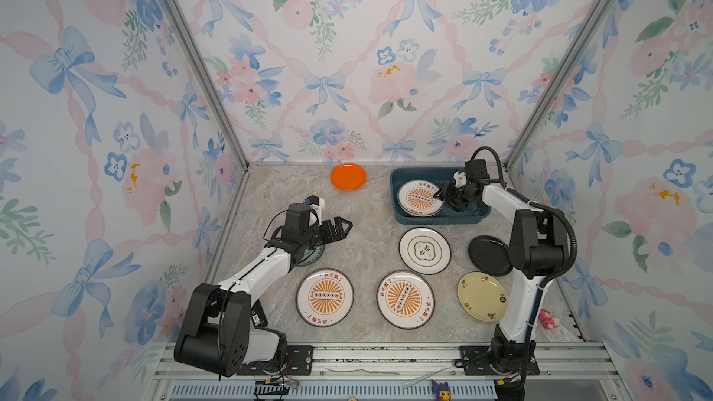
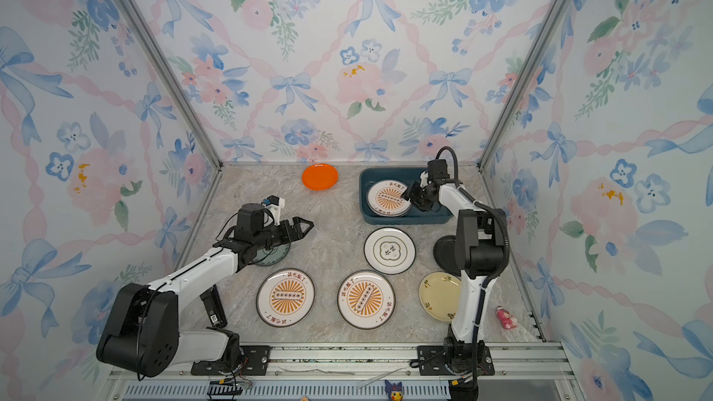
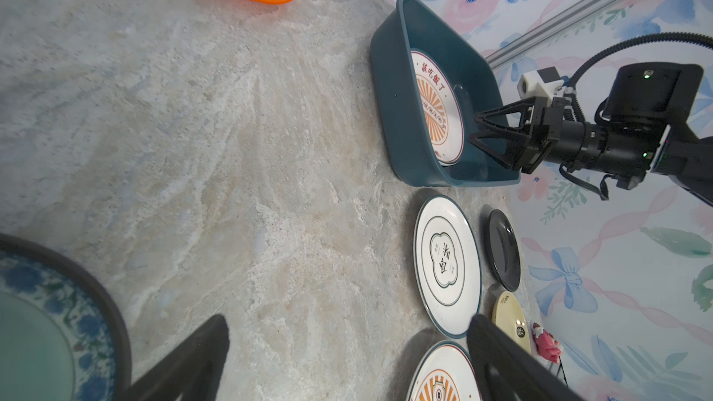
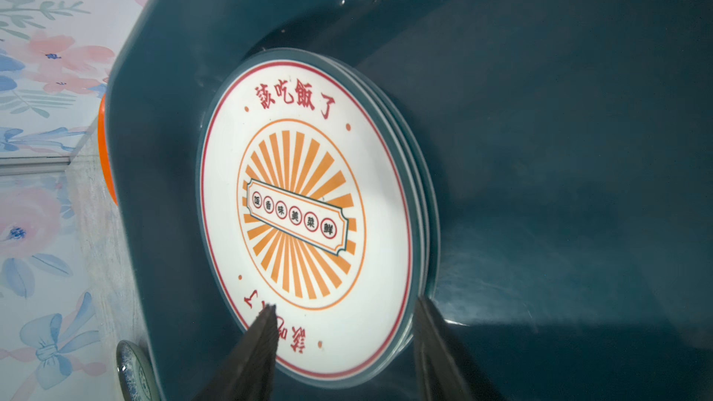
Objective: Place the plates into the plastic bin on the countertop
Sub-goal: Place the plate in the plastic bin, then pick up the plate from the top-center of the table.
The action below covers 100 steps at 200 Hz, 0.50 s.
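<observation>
The dark teal plastic bin (image 1: 436, 220) stands at the back right of the countertop (image 1: 366, 217) and holds a stack of sunburst plates (image 4: 308, 206). My right gripper (image 4: 345, 306) is inside the bin, open, with its fingers straddling the top plate's near rim. Two more sunburst plates (image 1: 325, 297) (image 1: 405, 299) lie at the front. A green-emblem plate (image 1: 424, 250), a black plate (image 1: 488, 254), a pale yellow plate (image 1: 480, 297) and an orange plate (image 1: 348, 176) also lie loose. My left gripper (image 1: 345, 227) hovers wide open and empty, with a teal plate (image 3: 34, 325) under its arm.
A small pink toy (image 1: 548, 319) lies by the right wall. Aluminium rails (image 1: 386, 356) with both arm bases edge the front. Flowered walls close in the left, back and right sides. My right arm reaches over the black plate.
</observation>
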Each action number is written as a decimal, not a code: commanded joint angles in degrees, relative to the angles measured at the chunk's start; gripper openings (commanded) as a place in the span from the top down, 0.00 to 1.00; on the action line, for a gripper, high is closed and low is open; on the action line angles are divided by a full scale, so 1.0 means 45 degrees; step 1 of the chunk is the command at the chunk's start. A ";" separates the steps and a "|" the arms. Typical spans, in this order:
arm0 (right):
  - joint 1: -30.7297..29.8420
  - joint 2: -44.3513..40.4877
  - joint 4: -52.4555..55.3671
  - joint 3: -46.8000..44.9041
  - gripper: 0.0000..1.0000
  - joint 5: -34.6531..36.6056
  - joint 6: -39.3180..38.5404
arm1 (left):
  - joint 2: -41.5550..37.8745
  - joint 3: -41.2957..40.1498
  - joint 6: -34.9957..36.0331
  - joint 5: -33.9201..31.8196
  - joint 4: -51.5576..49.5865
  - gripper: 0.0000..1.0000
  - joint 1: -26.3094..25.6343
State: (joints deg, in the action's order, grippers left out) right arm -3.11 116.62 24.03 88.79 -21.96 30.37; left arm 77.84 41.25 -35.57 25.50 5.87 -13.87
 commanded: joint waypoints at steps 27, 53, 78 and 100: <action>-0.0128 -0.2544 0.0791 -0.0226 0.47 0.1001 -0.0724 | 0.1326 0.1808 -0.0067 -0.0970 0.0068 0.02 0.0142; -0.0121 -0.3803 0.1091 -0.0820 0.46 0.1341 -0.1053 | 0.2705 0.3095 -0.0103 -0.1259 -0.0129 0.03 0.0223; -0.0153 -0.4957 0.1203 -0.1629 0.45 0.1472 -0.1290 | 0.4023 0.4276 -0.0380 -0.1680 -0.0207 0.04 0.0255; -0.0244 -0.5753 0.1276 -0.2315 0.45 0.1405 -0.1471 | 0.5174 0.5149 -0.0812 -0.2188 -0.0249 0.06 0.0385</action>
State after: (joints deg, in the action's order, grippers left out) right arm -3.20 93.23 26.74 81.82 -16.60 25.91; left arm 96.95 60.80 -36.88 19.03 5.82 -12.91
